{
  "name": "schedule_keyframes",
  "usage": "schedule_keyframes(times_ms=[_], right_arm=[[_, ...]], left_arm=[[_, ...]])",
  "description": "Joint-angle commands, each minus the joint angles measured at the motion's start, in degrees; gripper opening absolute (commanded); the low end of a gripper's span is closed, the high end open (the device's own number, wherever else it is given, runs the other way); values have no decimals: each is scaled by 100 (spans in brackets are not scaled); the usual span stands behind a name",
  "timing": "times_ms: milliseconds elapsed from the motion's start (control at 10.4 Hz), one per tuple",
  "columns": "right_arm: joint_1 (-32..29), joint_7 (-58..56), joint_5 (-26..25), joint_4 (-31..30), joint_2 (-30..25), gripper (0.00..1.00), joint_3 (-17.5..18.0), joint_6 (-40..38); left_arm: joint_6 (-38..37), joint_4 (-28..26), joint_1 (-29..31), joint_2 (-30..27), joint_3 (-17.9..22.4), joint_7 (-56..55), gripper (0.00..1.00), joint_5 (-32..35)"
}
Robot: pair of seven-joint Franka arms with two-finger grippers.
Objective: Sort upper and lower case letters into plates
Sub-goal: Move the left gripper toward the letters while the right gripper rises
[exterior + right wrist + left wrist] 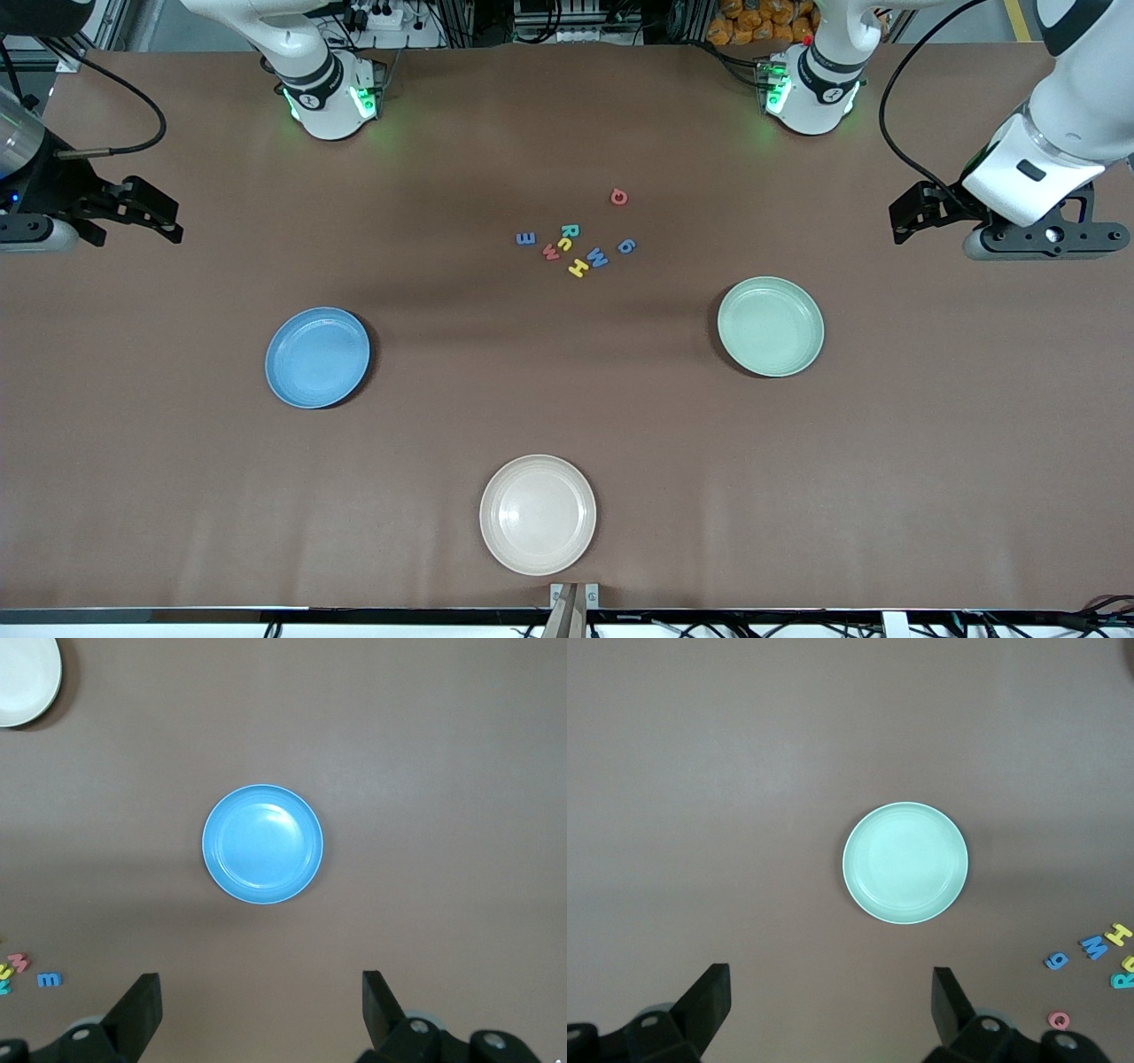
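Note:
Several tiny letters (576, 246) in red, blue, yellow and teal lie clustered mid-table toward the robots' bases, with a red one (618, 197) a little apart. The blue plate (317, 357) sits toward the right arm's end and the pale green plate (770, 326) toward the left arm's end; both are empty. My left gripper (905, 215) hangs open above bare table at its end, and its wrist view takes in the green plate (904, 863) and some letters (1094, 948). My right gripper (171, 221) hangs open at its own end, looking at the blue plate (262, 843).
A cream-white plate (538, 514) lies empty near the table's front edge, nearest the front camera. A small bracket (574, 595) sits at that edge. Both arm bases (332, 93) stand along the table's back edge.

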Motion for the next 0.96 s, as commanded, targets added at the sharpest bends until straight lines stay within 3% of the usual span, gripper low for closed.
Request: schedule_keyframes(times_ms=[0, 383, 862], right_arm=[[-13, -13, -86, 85, -54, 100, 8, -132], [-22, 5, -69, 103, -62, 100, 44, -106], [-31, 5, -34, 551, -54, 100, 70, -545]], left_arm=[[95, -145, -27, -151, 53, -85, 100, -149], [174, -110, -27, -203, 70, 90, 100, -97], [174, -101, 87, -221, 97, 214, 100, -105]])
